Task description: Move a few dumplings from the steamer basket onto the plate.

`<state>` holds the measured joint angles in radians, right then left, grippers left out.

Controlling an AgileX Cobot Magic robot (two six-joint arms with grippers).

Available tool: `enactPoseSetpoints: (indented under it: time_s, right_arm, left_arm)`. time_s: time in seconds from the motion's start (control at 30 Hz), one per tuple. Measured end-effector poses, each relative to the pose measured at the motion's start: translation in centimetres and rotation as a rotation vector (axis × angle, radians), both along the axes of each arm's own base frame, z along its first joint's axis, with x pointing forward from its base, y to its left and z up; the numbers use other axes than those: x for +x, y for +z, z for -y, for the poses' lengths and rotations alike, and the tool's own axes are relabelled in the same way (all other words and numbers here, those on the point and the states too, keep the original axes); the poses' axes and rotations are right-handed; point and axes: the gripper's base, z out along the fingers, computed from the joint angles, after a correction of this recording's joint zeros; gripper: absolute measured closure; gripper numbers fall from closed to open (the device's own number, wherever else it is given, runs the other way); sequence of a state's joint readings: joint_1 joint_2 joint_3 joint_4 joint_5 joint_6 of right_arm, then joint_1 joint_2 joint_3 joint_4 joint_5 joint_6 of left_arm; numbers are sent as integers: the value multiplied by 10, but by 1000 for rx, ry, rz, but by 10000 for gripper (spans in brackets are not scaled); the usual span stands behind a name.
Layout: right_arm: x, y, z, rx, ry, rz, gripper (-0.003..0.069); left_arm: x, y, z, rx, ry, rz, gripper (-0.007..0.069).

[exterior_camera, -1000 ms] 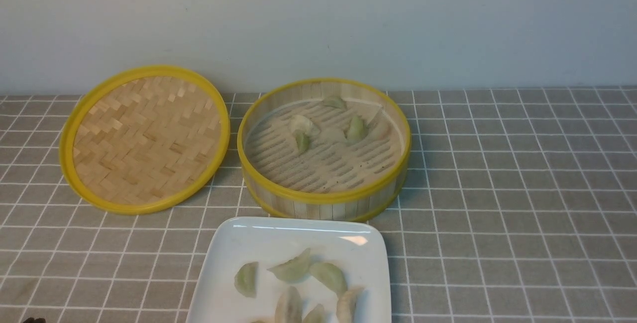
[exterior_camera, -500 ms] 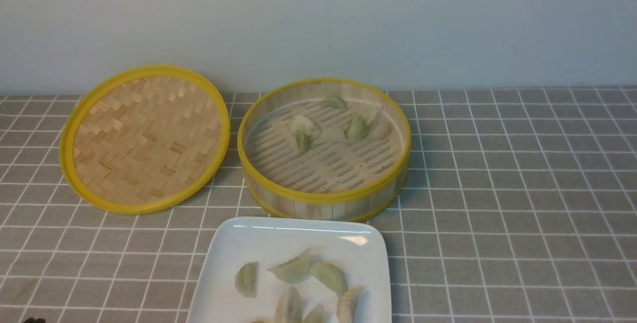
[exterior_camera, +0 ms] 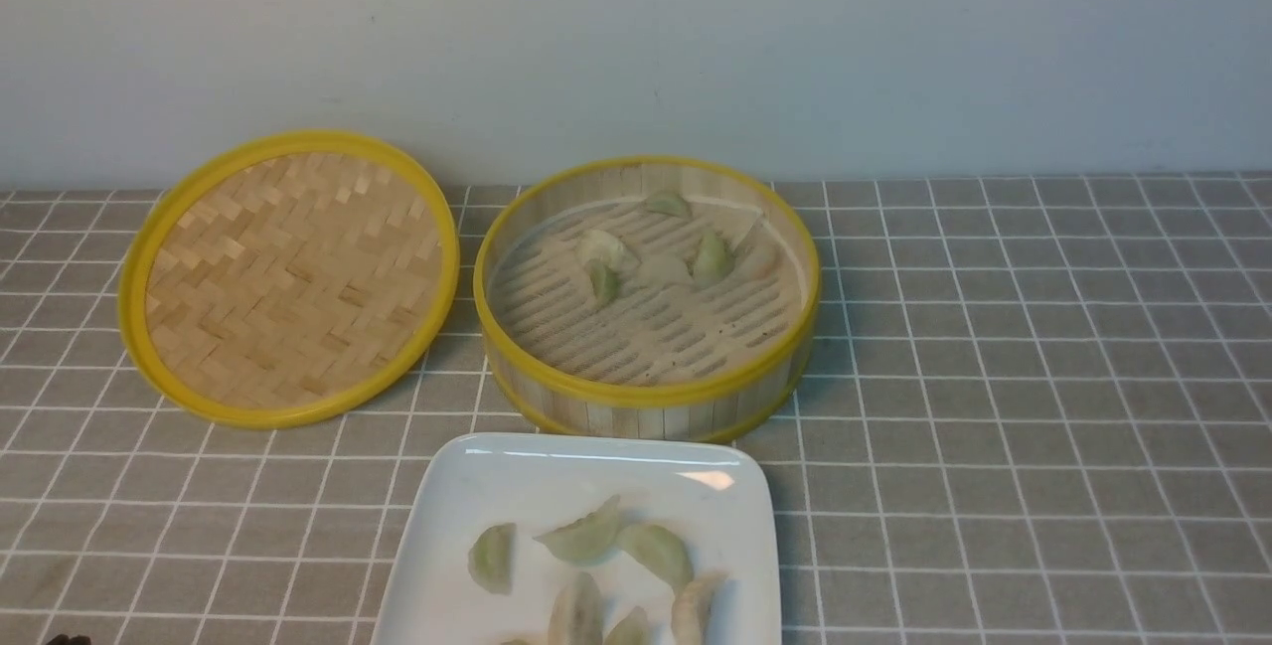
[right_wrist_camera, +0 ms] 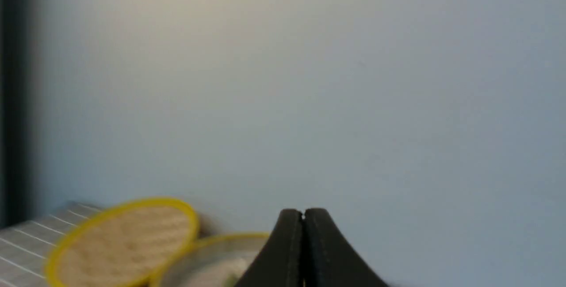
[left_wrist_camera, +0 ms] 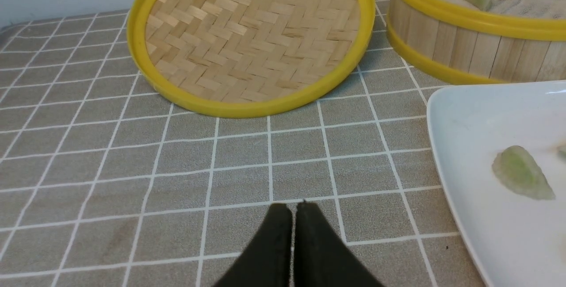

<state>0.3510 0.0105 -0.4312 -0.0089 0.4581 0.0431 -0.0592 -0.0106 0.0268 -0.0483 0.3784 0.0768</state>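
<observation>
The steamer basket (exterior_camera: 646, 395) stands at the middle back of the table and holds several dumplings (exterior_camera: 712, 257) near its far side. The white plate (exterior_camera: 517, 471) lies in front of it with several dumplings (exterior_camera: 588, 538) on it. In the left wrist view my left gripper (left_wrist_camera: 294, 207) is shut and empty, low over the cloth, left of the plate (left_wrist_camera: 468, 114); one dumpling (left_wrist_camera: 522, 178) shows on it, and the basket (left_wrist_camera: 468, 44) stands beyond. My right gripper (right_wrist_camera: 303, 212) is shut and empty, held up facing the wall, the basket (right_wrist_camera: 208, 251) blurred below. Neither gripper shows clearly in the front view.
The shallow woven bamboo lid (exterior_camera: 288, 277) with a yellow rim lies left of the basket, also in the left wrist view (left_wrist_camera: 252, 39). A grey checked cloth (exterior_camera: 1043, 377) covers the table. A pale wall stands right behind.
</observation>
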Motion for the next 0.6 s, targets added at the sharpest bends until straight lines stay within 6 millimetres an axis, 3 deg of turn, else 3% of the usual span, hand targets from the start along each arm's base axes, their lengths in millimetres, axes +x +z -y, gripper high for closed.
enactPoseSetpoints:
  time_s: [0.17, 0.2, 0.23, 0.37, 0.6]
  right_arm:
    - [26, -65, 1, -73, -217, -201, 673]
    - [26, -65, 1, -73, -217, -201, 673]
    - [32, -93, 2, -94, -263, -286, 673]
    - [38, -136, 5, -118, -319, -410, 673]
    - [39, -138, 5, -104, -335, -347, 673]
  left_arm:
    - [0, 0, 0, 0, 0, 0, 629]
    - [0, 0, 0, 0, 0, 0, 629]
    - [0, 0, 0, 0, 0, 0, 629]
    - [0, 0, 0, 0, 0, 0, 629]
    - [0, 0, 0, -1, 0, 0, 629]
